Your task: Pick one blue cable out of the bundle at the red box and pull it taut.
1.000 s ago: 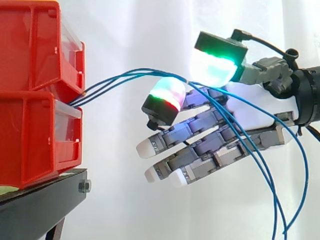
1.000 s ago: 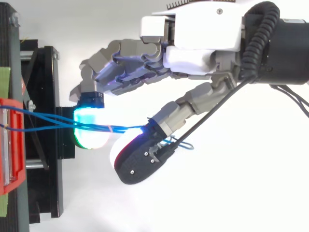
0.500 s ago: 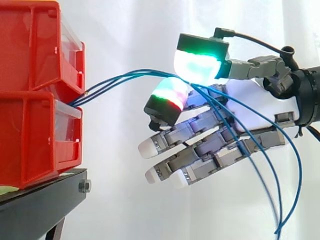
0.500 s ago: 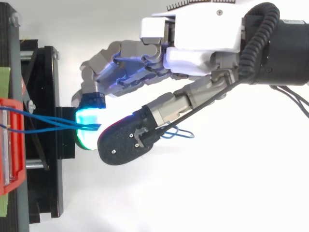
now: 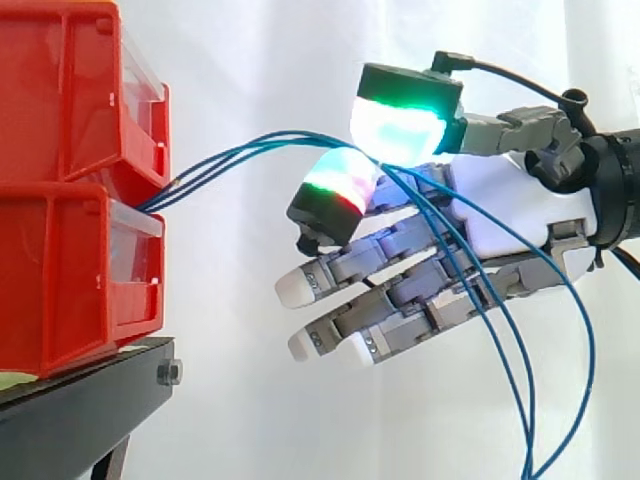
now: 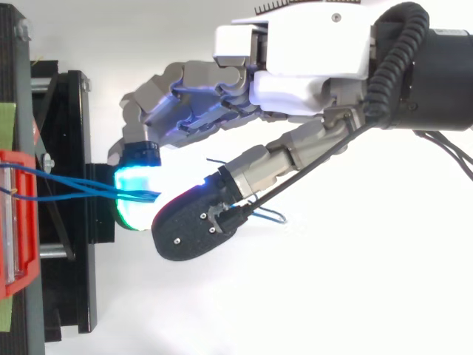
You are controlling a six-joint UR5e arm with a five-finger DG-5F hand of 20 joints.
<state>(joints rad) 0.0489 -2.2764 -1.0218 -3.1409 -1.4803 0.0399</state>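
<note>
white curtain behind, red bins [image 5: 60, 250] at left. hand [image 5: 510, 205] pinches the blue cables [image 5: 240, 149] thumb-to-fingertip, other fingers loose. grasp step i reckon; next isolate 1, pull right.

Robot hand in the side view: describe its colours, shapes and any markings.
The hand has a white palm shell and grey, segmented fingers. Its fingertips are thick rounded pads, some glowing green, cyan and red with black backs, others plain white. The wrist is a black cylinder. No markings are legible.

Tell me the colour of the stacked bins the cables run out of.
The bins are red; the side view shows it best.
</note>
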